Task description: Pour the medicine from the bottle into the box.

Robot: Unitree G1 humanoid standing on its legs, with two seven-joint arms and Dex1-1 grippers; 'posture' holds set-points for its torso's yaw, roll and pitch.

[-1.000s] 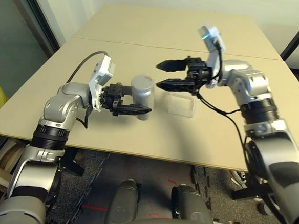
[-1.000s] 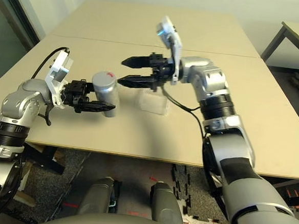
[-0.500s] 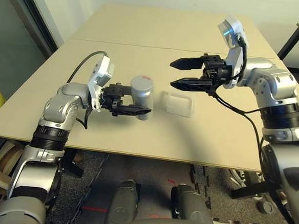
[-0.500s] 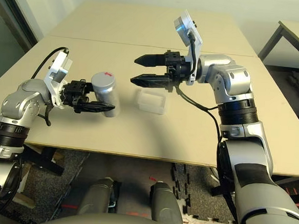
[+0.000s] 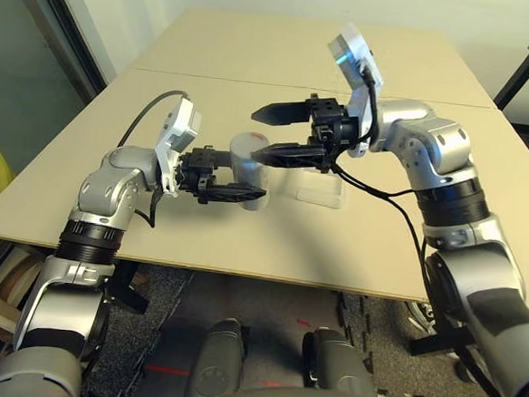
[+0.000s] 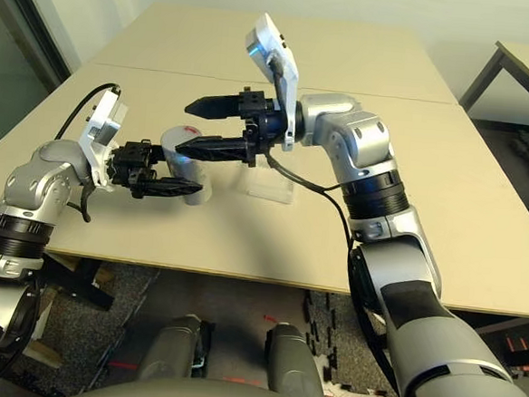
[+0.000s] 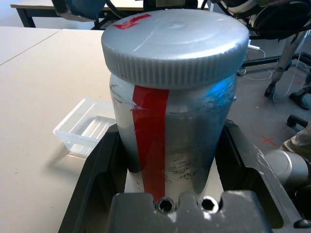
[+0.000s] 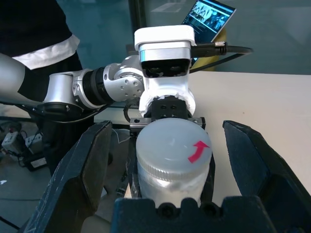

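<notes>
The left gripper (image 5: 232, 174) is clenched around the body of the bottle (image 7: 187, 131), one finger on either side, holding it upright over the near part of the table (image 5: 179, 247). The bottle's wall appears smooth and stiff; it is likely light to moderate in weight and prone to slip or rotate when the cap is turned. Retain it by the body, below the cap (image 7: 177, 46), with firm, even pressure. The cap is seated; its ribbed edge offers the better purchase and is the correct place for the second grip. To the right of the bottle, the box (image 6: 270, 185) rests on the table. It is clear, thin-walled plastic, probably light, easily pushed aside and liable to crack if squeezed; if it must be moved, take it by a side wall. The right gripper (image 8: 167, 160) is fully spread near the cap, its fingers apart and grasping nothing.
</notes>
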